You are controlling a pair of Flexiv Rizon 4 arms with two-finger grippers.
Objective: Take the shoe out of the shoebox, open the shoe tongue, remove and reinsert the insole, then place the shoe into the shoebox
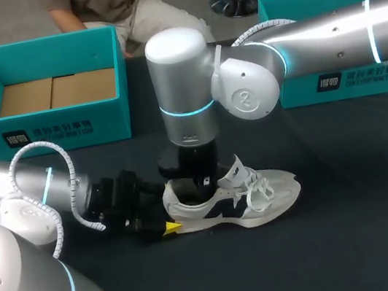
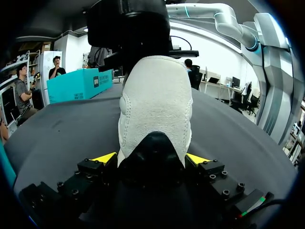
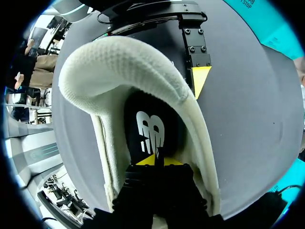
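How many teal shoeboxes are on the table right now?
2. An open teal cardboard shoebox sits at the black table's far left. A second teal cardboard box sits far right, partly behind my silver right arm. No others show.

Printed markings, by location:

- Left shoebox (image 1: 57, 123), front wall: a black label with white characters, with a line of small dark print beside it.
- Right shoebox (image 1: 333, 90), front wall: the same style of label and dark print.
- Insole (image 3: 150, 136), inside the shoe (image 3: 119, 62): a white brand logo on black.
- Right arm (image 1: 248, 98), round joint cap: one embossed mark, not clearly readable.
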